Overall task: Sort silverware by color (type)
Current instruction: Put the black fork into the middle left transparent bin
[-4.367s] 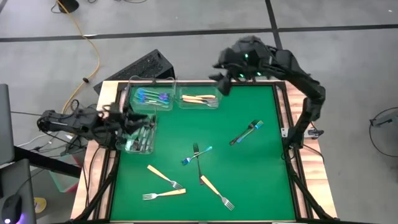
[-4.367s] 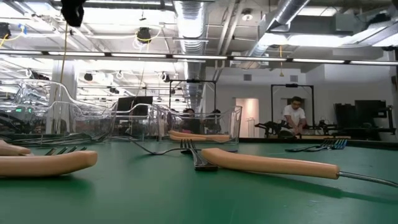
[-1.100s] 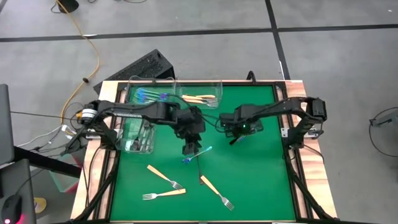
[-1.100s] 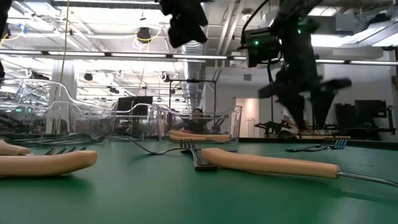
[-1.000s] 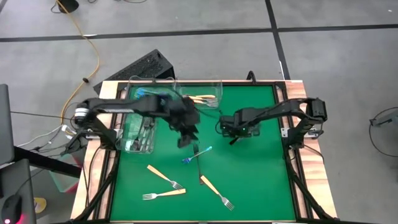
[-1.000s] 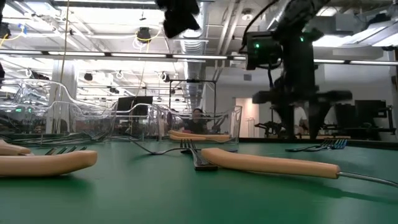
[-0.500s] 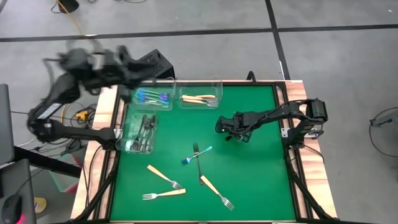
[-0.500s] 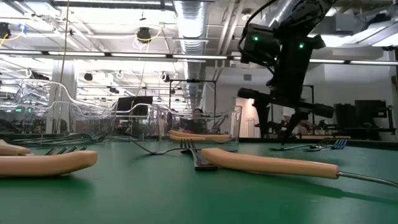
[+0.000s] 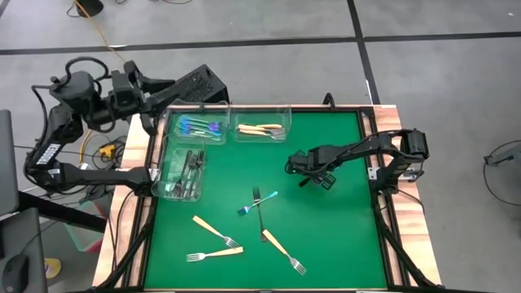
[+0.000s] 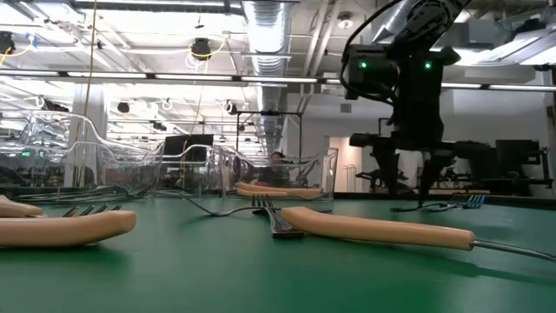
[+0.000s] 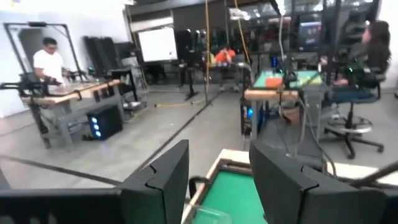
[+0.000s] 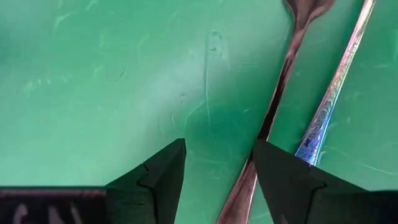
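My right gripper points down, open, over two forks at the table's right. In the right wrist view a dark fork's handle runs between the fingers of my right gripper, close to one finger. A blue-iridescent fork's handle lies just outside that finger. Both forks lie flat on the green mat. My left gripper is open and empty, raised level beyond the table's far left corner. Near mid-table a blue fork and a dark fork lie crossed. Three tan-handled forks lie toward the near edge.
Three clear bins stand at the far left: one with blue forks, one with tan forks, one with dark forks. A dark box sits beyond the far edge. People work at benches in the room behind.
My left gripper has pulled back from above the crossed forks at mid-table. It has risen and swung out past the far left corner, tipping from pointing down to level, still open and empty. My right gripper has rolled about its own axis while coming down over the two forks at the right.
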